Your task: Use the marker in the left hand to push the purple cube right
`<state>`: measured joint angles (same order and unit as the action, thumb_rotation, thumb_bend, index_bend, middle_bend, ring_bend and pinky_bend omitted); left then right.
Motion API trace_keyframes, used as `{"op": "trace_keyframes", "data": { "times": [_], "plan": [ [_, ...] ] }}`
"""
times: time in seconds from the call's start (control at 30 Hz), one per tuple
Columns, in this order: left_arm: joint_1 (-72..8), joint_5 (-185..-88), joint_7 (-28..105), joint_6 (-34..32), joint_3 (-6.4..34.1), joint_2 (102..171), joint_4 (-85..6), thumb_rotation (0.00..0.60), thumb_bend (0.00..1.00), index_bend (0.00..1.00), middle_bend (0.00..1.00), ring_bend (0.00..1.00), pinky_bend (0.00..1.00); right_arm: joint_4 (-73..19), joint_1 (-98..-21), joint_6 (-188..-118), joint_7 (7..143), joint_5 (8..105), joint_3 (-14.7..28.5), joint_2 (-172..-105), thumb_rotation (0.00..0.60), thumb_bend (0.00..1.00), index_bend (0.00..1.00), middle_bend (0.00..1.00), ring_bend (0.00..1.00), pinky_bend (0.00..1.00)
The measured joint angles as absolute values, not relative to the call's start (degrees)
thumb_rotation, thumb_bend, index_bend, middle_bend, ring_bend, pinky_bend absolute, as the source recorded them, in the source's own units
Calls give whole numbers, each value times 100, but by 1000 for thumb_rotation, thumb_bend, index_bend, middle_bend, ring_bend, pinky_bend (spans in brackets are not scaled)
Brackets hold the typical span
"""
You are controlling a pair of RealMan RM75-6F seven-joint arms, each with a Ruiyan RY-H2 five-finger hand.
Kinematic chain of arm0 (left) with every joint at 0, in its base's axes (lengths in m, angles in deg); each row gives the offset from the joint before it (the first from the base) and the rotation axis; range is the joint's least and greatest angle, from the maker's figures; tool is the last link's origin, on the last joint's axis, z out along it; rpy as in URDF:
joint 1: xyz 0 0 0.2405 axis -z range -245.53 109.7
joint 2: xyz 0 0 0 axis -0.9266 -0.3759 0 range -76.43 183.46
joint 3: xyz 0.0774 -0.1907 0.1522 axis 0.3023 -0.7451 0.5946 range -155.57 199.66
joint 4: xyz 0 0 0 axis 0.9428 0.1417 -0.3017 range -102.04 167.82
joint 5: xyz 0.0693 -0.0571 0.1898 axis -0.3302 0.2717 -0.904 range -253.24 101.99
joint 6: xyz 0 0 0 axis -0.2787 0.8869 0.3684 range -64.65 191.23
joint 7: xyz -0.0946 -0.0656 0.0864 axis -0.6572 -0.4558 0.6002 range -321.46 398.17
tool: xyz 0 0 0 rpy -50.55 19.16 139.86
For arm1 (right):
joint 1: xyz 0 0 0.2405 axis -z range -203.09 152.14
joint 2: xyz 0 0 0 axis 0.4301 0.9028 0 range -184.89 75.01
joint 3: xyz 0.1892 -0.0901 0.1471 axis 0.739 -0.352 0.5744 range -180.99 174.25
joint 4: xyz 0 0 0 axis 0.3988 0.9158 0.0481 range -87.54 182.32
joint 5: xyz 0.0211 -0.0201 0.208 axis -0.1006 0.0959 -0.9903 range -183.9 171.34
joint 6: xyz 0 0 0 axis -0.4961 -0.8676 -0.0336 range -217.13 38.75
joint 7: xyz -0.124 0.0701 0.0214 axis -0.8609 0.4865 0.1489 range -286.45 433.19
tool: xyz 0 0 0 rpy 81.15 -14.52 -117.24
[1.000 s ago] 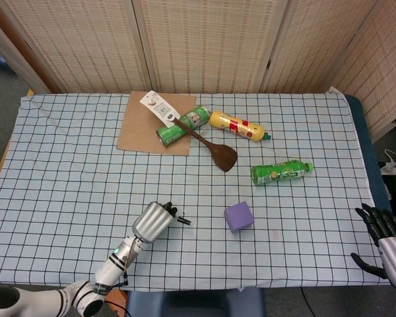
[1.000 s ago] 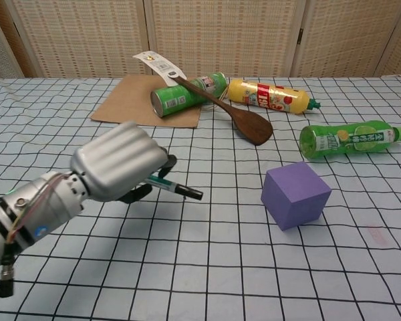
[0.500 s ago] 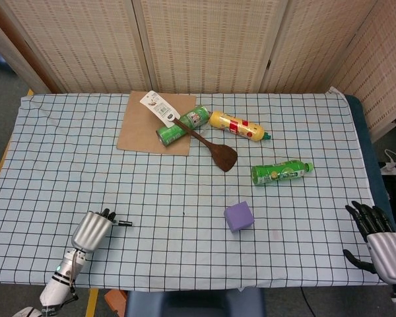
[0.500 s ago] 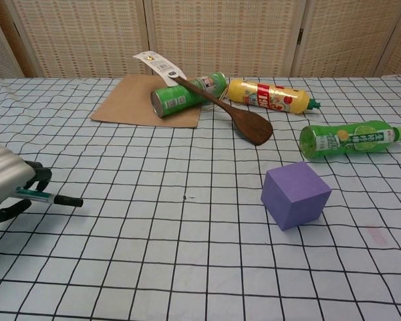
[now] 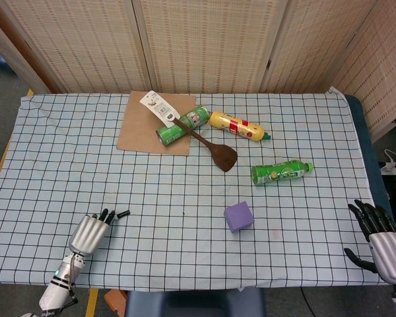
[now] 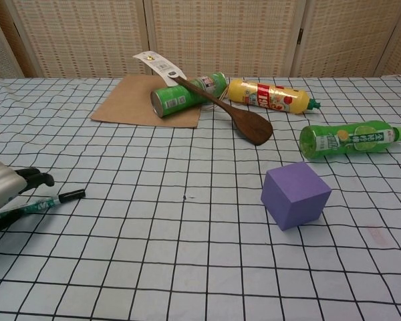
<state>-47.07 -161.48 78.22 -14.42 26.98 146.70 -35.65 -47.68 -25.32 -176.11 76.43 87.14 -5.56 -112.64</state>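
Note:
The purple cube sits on the checked cloth, right of centre and near the front. My left hand is far to its left, by the table's front left corner, at the chest view's left edge. It holds a green marker whose black tip points right and slightly away, toward the cube. A wide stretch of cloth separates tip and cube. My right hand hangs off the table's right front corner, fingers spread, holding nothing.
At the back lie a cardboard sheet, a green can, a wooden spatula and a yellow bottle. A green bottle lies just behind and right of the cube.
My left hand has pulled back from beside the cube to the front left corner, taking the marker along; the marker now tilts more. The cube has not moved.

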Motion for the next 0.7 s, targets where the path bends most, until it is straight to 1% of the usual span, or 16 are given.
{"op": "trace_keyframes", "data": {
  "times": [0.1, 0.13, 0.2, 0.23, 0.27, 0.33, 0.37, 0.4, 0.5, 0.6, 0.7],
  "plan": [
    [-4750, -16148, 7904, -1446, 2687, 14568, -3804, 600, 402, 191, 241, 597, 785, -4753, -2494, -17676, 7652, 8714, -549, -11273, 600, 133, 0, 0, 0, 0],
    [-4766, -16156, 7917, -1466, 2684, 14526, -3895, 600, 396, 181, 230, 546, 744, -4748, -2488, -17685, 7653, 8714, -547, -11276, 600, 133, 0, 0, 0, 0],
    [-4814, -16197, 7903, -1576, 2668, 14399, -4159, 600, 390, 156, 203, 376, 622, -4748, -2484, -17691, 7652, 8713, -547, -11274, 600, 133, 0, 0, 0, 0],
    [-4841, -16222, 7872, -1653, 2658, 14326, -4296, 600, 387, 137, 177, 263, 530, -4748, -2483, -17690, 7656, 8713, -548, -11273, 600, 133, 0, 0, 0, 0],
    [-4883, -16258, 7794, -1772, 2646, 14205, -4504, 600, 383, 113, 141, 146, 411, -4745, -2483, -17692, 7662, 8714, -547, -11273, 600, 134, 0, 0, 0, 0],
    [-4956, -16309, 7570, -1949, 2632, 13983, -4844, 600, 378, 85, 98, 50, 273, -4734, -2481, -17710, 7683, 8722, -542, -11278, 600, 134, 0, 0, 0, 0],
    [-5007, -16345, 7343, -2059, 2629, 13831, -5042, 600, 376, 78, 92, 32, 241, -4727, -2479, -17729, 7697, 8732, -539, -11282, 600, 133, 0, 0, 0, 0],
    [-5047, -16376, 7132, -2143, 2631, 13718, -5163, 600, 376, 79, 96, 31, 234, -4716, -2476, -17754, 7715, 8748, -535, -11289, 600, 133, 0, 0, 0, 0],
    [-5205, -16514, 6180, -2467, 2654, 13379, -5416, 600, 374, 98, 128, 48, 234, -4664, -2455, -17885, 7761, 8800, -511, -11340, 600, 133, 0, 0, 0, 0],
    [-5402, -16602, 5003, -2767, 2692, 13077, -5480, 600, 372, 103, 127, 51, 234, -4601, -2417, -18040, 7704, 8861, -484, -11432, 600, 133, 0, 0, 0, 0],
    [-5570, -16624, 3956, -2897, 2728, 12751, -5499, 600, 370, 105, 127, 59, 235, -4554, -2395, -18098, 7608, 8937, -481, -11513, 600, 133, 0, 0, 0, 0]
  ]
}}
